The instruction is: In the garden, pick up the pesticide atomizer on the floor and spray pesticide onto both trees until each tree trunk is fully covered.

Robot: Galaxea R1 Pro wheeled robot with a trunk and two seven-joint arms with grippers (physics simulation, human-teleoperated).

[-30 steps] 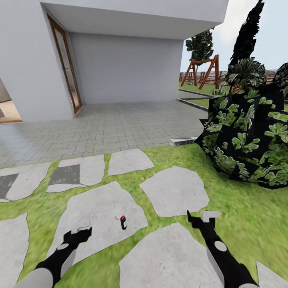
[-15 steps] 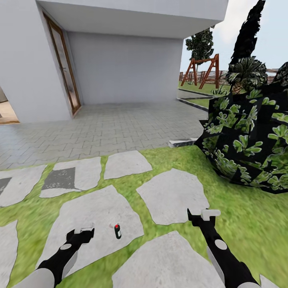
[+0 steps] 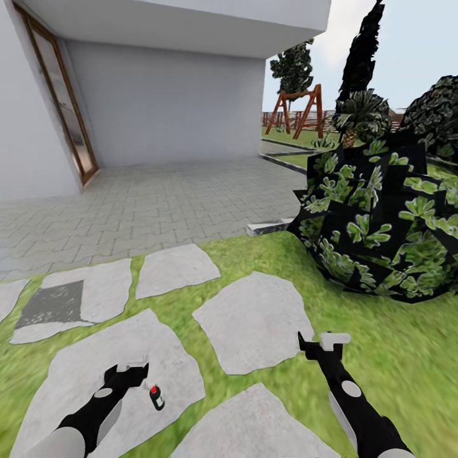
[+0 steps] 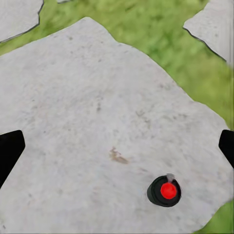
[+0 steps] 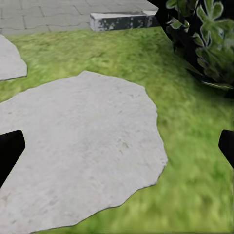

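The pesticide atomizer (image 3: 156,397), a small dark bottle with a red top, stands upright on a grey stepping stone (image 3: 83,375) just right of my left gripper (image 3: 130,371). In the left wrist view the atomizer (image 4: 165,191) is seen from above, off to one side of my open left gripper (image 4: 117,148), not between its fingers. My right gripper (image 3: 321,343) hangs open and empty over grass and stone; its wrist view puts the right gripper (image 5: 117,146) above a stone slab (image 5: 73,151). The two pale-leaved trees, their trunks and any pesticide specks are out of view.
A big dark leafy bush (image 3: 375,222) stands on the lawn (image 3: 388,356) to the right. Behind it rise a narrow dark conifer (image 3: 359,60), a wooden swing frame (image 3: 296,109) and a slatted fence (image 3: 273,118). A paved patio (image 3: 159,203) and house wall (image 3: 165,102) lie ahead.
The whole view has shifted as the robot moved; the atomizer now shows lower and closer to my left gripper. Both arms keep the same pose, grippers still open.
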